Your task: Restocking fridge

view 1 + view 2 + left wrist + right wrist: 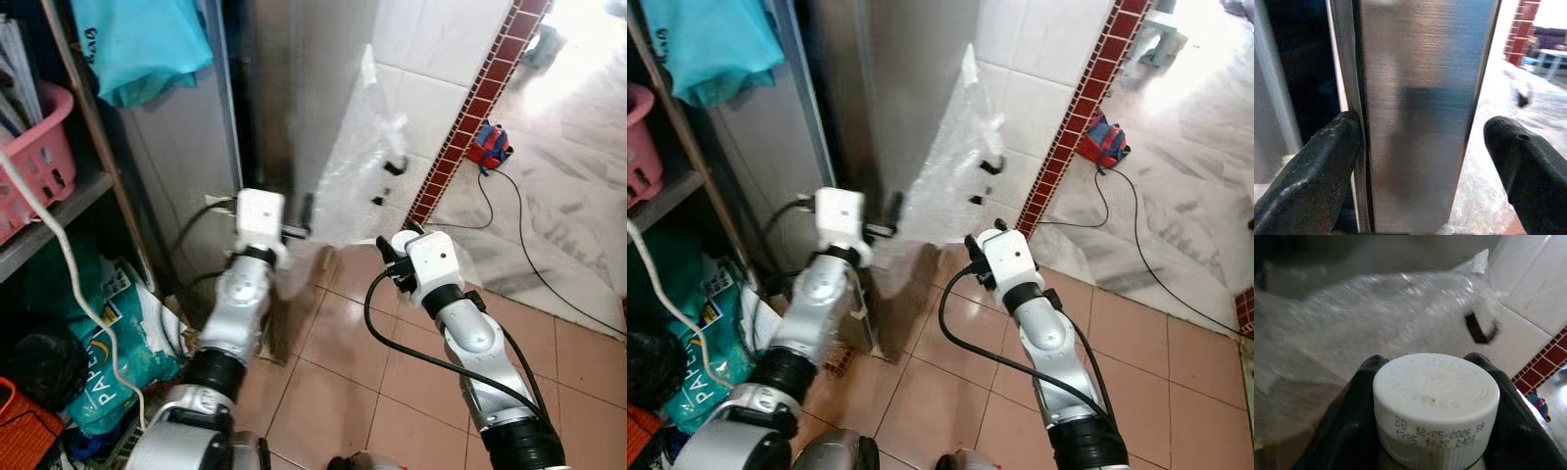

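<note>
Fridge (1420, 112) brushed steel, door edge between parted left fingers (1317, 171); right fingers (1347, 426) clamped on white-capped bottle (1436, 404).

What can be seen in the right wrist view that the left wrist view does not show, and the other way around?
Right wrist view: the right gripper shut on a white cap with a printed date code, and a red brick strip low on the tiled wall.

Left wrist view: the left gripper open, its fingers on either side of the brushed steel fridge door edge, with a dark gap beside it.

Both: the crinkled clear plastic sheet hanging off the fridge, and pale wall beyond.
</note>
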Available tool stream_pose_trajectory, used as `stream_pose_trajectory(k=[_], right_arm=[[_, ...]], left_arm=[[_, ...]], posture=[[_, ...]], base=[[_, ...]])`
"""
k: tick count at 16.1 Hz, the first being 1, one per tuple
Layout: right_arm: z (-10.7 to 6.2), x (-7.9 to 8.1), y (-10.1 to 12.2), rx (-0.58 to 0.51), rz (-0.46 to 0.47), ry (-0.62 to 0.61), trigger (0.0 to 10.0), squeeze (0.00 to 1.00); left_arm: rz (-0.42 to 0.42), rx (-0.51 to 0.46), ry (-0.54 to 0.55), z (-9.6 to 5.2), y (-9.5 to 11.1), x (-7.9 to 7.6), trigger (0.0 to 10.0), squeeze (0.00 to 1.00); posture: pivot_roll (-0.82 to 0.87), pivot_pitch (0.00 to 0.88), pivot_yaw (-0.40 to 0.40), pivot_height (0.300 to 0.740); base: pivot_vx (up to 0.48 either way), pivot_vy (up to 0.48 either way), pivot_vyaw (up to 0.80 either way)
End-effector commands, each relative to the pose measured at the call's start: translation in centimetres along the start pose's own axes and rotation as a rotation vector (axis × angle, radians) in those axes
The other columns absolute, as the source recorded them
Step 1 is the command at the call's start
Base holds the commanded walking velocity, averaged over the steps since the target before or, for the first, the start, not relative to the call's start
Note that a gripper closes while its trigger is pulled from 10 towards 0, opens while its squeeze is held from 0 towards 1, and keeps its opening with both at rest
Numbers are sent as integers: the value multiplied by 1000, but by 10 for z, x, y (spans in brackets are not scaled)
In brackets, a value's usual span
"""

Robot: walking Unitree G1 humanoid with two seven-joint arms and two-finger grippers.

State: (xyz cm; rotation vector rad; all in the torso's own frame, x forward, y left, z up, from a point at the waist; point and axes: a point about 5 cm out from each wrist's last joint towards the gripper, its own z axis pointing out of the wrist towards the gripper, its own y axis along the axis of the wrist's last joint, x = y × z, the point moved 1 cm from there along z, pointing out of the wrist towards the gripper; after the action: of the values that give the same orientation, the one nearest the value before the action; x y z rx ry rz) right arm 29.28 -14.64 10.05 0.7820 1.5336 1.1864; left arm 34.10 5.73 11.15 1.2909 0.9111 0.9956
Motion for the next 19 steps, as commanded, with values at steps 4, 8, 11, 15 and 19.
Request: stream_pose_trajectory(k=[4, 8, 11, 15, 19], right_arm=[[6, -10, 11, -46, -24, -73, 10000, 0], [5, -11, 10, -50, -21, -93, 10000, 0], [4, -10, 9, -49, -19, -103, 10000, 0], [7, -13, 9, -55, -25, -121, 10000, 0], [8, -12, 10, -59, -25, -127, 10000, 0]], left_arm=[[-1, 53, -130, 1, -10, -24, 10000, 0], [9, 47, -151, 1, -10, -23, 10000, 0], [16, 50, -163, 2, -10, -25, 10000, 0], [25, 46, -180, 4, -10, -28, 10000, 0], [31, 48, -193, 4, -11, -31, 10000, 0]], posture=[[-2, 3, -48, 740], [-5, 0, -29, 740], [-10, 0, -21, 740], [-13, 0, -14, 740], [-13, 0, -9, 740]], base=[[0, 0, -200], [376, 0, -528], [429, 0, 0], [401, 0, 0], [404, 0, 0]])
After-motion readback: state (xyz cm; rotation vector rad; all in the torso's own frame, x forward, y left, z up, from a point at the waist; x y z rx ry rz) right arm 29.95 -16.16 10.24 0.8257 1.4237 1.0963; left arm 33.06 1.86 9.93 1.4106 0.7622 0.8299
